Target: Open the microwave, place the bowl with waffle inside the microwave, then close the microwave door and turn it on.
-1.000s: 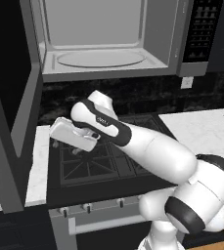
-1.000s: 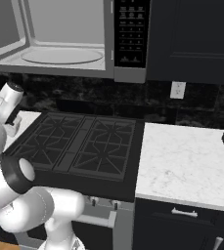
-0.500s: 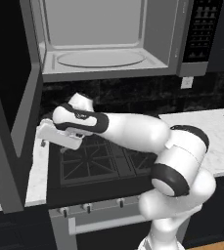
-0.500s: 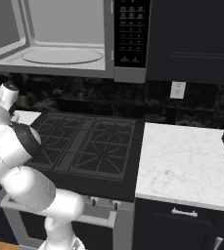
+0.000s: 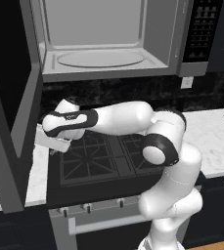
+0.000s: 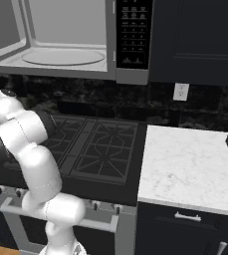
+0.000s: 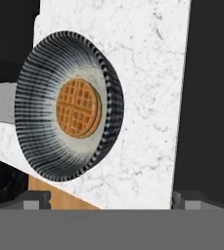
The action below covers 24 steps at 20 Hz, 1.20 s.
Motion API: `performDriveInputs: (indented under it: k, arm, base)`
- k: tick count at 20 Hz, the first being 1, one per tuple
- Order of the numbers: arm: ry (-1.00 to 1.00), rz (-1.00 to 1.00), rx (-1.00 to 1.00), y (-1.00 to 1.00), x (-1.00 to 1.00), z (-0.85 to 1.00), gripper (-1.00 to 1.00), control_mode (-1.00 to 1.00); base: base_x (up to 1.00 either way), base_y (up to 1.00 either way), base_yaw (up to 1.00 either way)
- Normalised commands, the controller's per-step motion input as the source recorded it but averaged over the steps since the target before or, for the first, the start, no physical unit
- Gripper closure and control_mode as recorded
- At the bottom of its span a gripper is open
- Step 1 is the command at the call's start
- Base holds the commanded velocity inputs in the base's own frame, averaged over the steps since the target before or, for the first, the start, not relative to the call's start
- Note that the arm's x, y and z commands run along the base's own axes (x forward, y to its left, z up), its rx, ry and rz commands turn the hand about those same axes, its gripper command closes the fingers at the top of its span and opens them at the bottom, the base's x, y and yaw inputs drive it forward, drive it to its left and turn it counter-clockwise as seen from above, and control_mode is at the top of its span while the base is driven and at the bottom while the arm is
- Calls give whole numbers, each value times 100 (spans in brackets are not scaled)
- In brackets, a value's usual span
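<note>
Hovering above and to the stove side of the bowl [image 7: 68,106] with jaws spread wide, nothing between them.

Seen along the hand: two dark fingertips [image 7: 31,199] standing far apart at the bottom edge, gripper [image 7: 111,200] empty and clear of the bowl. Just beyond, resting on white marble counter [image 7: 147,97], mouth facing up, seen at a slant from the hand and rim unobstructed; round, so no long axis to speak of. Waffle [image 7: 78,108] lying flat at the bowl's centre, grid face toward the hand. Beside that counter strip, black stove [image 5: 106,156], with the white arm reaching across its left burners. Farther up, above the stove, microwave [image 5: 108,63] gaping, grey cavity and glass turntable exposed. Microwave door [image 5: 11,112] swung fully out to the left of the cavity, standing edge-on. Keypad strip [image 6: 133,32] at the cavity's right.
</note>
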Motion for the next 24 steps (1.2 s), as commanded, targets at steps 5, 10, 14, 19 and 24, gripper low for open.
performDriveInputs:
  k: [5,10,14,19,24]
  arm:
    - [0,-1,0,27,24,-24,-100,-100]
    - [0,-3,-2,22,32,-29,-100,-100]
    - [0,-2,0,22,22,-22,-100,-100]
    - [0,-3,-1,17,18,-25,-100,-100]
    - [0,-6,-3,1,2,-32,-100,-100]
  base:
    - [0,0,0]
    - [0,0,0]
    - [0,0,0]
    - [0,0,0]
    - [0,0,0]
